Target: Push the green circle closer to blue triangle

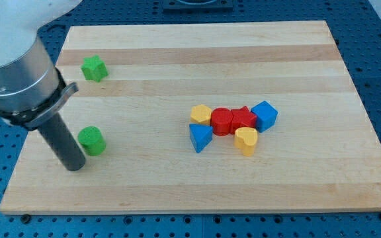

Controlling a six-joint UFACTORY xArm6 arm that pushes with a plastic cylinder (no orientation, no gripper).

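The green circle [92, 140] lies on the wooden board [197, 185] at the view's left. The blue triangle [200, 137] lies near the board's middle, well to the right of the green circle. My tip [75, 166] rests on the board just left of and below the green circle, close to it; I cannot tell whether they touch.
A green star [94, 68] lies at the upper left. A cluster sits behind and to the right of the blue triangle: a yellow block [202, 114], a red circle [222, 121], a red star [243, 118], a blue cube [264, 115] and a yellow heart [246, 140].
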